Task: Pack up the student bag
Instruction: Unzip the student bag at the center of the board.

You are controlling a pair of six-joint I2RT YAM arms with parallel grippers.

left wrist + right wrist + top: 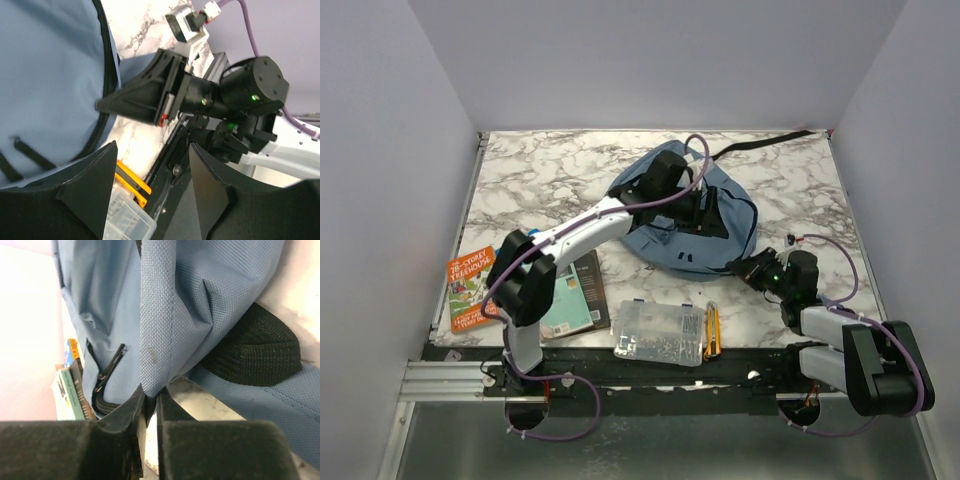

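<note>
The student bag (670, 240) is a rounded blue-grey backpack lying right of the table's middle. In the left wrist view the student bag (50, 75) fills the left side. My left gripper (706, 214) hovers over the bag's top; its jaws (152, 150) stand open with nothing between them. My right gripper (752, 268) sits at the bag's near right edge. In the right wrist view it (152, 399) is shut on a fold of the bag's fabric (165, 330), beside a black strap (255, 350). The zip pocket (107, 372) shows to the left.
An orange book (470, 290), a teal book (570, 305) and a dark one lie at the near left. A clear plastic box (660, 332) and an orange-and-black tool (713, 330) rest by the front rail (450, 378). White walls enclose the marble table (540, 180).
</note>
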